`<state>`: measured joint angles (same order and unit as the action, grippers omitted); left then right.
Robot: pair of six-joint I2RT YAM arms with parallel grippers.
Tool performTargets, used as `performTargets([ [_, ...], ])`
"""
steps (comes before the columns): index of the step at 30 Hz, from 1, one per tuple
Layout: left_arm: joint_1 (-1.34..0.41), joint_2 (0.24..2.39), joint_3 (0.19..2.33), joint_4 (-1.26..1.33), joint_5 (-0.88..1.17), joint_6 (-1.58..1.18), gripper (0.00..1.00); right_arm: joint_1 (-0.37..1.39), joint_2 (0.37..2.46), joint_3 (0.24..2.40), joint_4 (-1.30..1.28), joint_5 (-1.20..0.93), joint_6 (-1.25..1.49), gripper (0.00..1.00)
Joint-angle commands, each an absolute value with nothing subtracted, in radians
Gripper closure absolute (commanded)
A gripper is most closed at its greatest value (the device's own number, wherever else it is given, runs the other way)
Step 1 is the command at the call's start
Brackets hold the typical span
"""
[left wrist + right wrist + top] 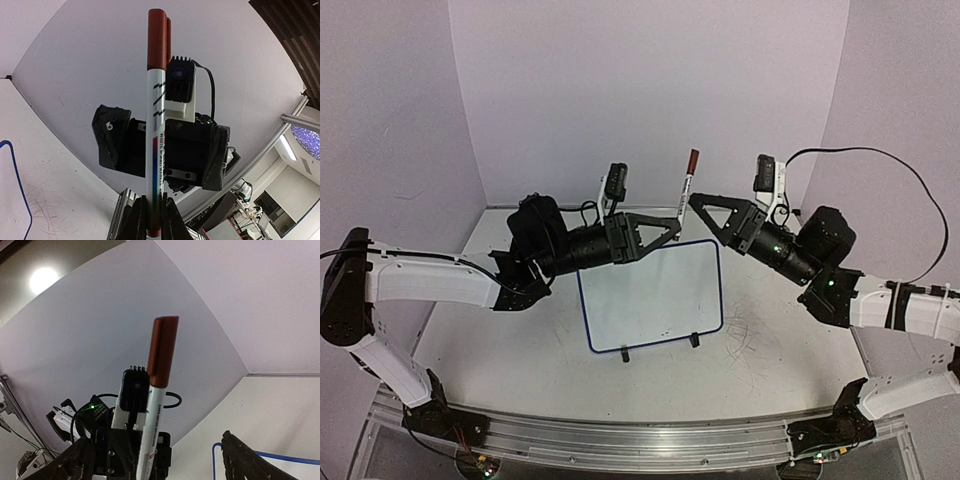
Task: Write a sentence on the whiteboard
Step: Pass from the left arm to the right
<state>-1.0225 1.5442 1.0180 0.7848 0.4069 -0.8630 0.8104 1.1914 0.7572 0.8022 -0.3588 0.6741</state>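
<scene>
Whiteboard (650, 290) is sitting on the white table (770, 350), in the middle, with the two arms reaching over its far edge. Its thin blue rim (582, 310) is running all around it, and its two small black feet (625, 352) are poking out at the edge nearest the arm bases. The white face is looking almost blank. A few tiny dark specks are showing near the feet, too small to read.

A marker (688, 178) is standing straight up in the air just past the far edge of the whiteboard, near its far right corner. Its red cap (692, 158) is pointing up.

The left gripper (154, 220) is reaching in from the left side of the whiteboard. Its two fingers are squeezing the bottom end of the marker tight.

The right gripper (156, 440) is coming in from the right side of the whiteboard and is facing the left one. Its fingers (240, 460) are spread wide apart, one on each side of the marker, and they are not touching it. From above, its tip is sitting right beside the lower part of the marker.

Both grippers are hanging above the whiteboard and are not touching it.
</scene>
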Motion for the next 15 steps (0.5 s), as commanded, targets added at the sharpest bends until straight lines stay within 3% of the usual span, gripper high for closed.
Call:
performTargets([
  [1,-1.021,1.549,1.030,0.864,0.399,-0.863,1.00,0.814,1.198,0.852,0.843,-0.341,0.739,0.22],
  [9,-1.029,1.551,1.022,0.865,0.398,-0.856,1.00,0.814,1.304,0.906,0.861,-0.387,0.807,0.44],
  [15,-1.043,1.557,0.991,0.867,0.372,-0.854,0.99,0.814,1.315,0.900,0.858,-0.415,0.803,0.82],
])
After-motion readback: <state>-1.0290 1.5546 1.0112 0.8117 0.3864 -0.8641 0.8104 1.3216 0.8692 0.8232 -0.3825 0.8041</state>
